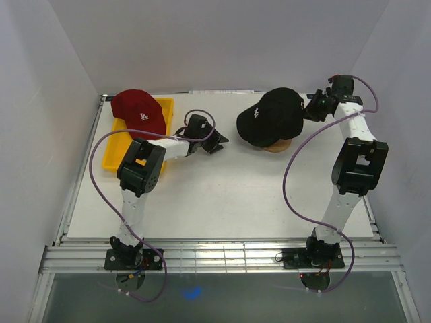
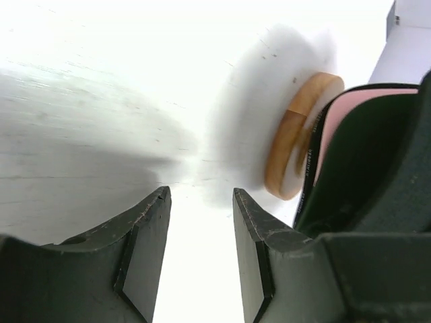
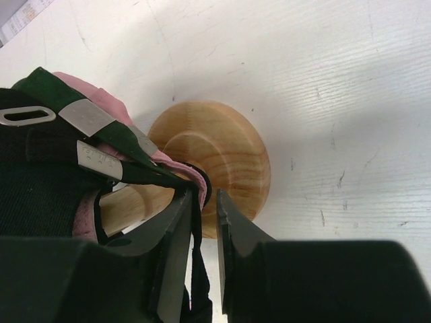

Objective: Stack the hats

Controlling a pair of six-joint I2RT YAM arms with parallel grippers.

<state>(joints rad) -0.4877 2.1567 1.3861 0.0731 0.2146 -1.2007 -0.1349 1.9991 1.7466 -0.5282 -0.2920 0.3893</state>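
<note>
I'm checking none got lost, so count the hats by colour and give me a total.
Dark red cap: 1
Black cap: 1
Total: 2

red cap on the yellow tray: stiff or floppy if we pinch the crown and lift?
Likely light and floppy: the dark red cap is fabric, so a pinched crown should dent while the curved brim holds shape. It lies across the far end of the yellow tray, so a push may snag on the rim. Rolling seems unlikely.
</note>
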